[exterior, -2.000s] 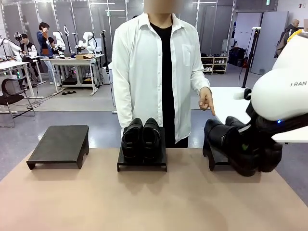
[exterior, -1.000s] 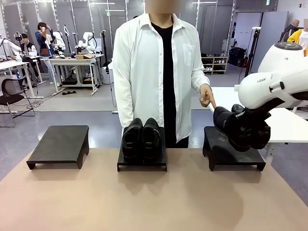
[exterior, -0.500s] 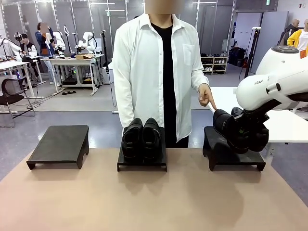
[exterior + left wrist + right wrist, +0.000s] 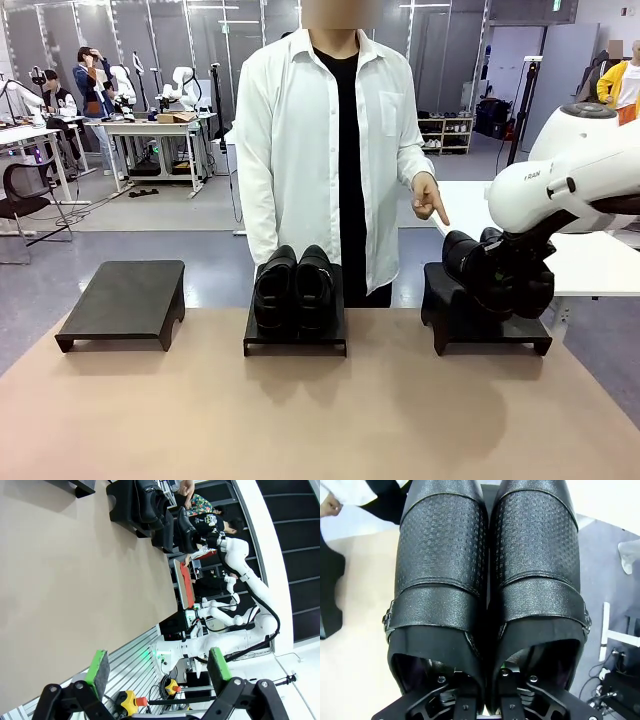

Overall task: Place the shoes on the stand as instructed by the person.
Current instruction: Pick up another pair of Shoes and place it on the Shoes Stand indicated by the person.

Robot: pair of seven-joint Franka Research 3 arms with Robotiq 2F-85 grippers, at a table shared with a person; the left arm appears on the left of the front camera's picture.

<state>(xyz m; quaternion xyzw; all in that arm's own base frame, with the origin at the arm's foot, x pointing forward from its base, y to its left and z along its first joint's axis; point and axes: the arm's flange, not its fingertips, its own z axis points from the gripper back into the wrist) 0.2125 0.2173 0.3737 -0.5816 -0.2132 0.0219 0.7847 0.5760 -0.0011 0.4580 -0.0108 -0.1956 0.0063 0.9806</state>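
Three low black stands sit in a row at the far side of the tan tabletop [image 4: 300,420]. The left-hand black stand [image 4: 125,300] has a bare top. The middle black stand [image 4: 296,335] carries the pair of low shiny black dress shoes [image 4: 294,288], side by side, toes away from me. The right-hand black stand [image 4: 480,312] has the pair of taller black ankle boots [image 4: 492,272] on or just above its top; from the front I cannot quite tell whether the soles touch it.

My right fingers [image 4: 482,692] are closed on those boots. In my right wrist view the two finger bases run up into the boot openings, one in each, pressing the inner collars together between them, and the textured uppers and buckled straps stretch away from me. The boots lie along my fingers, toes pointing away, tilted toward the person in the front view.

The person in the open white shirt [image 4: 330,140] stands behind the middle stand, and the person's hand [image 4: 428,200] points a finger down toward the right-hand stand, just beside the boots.

My left fingers [image 4: 157,667] are spread wide with the green pads apart and nothing between them, well back over the near tabletop, far from both pairs.
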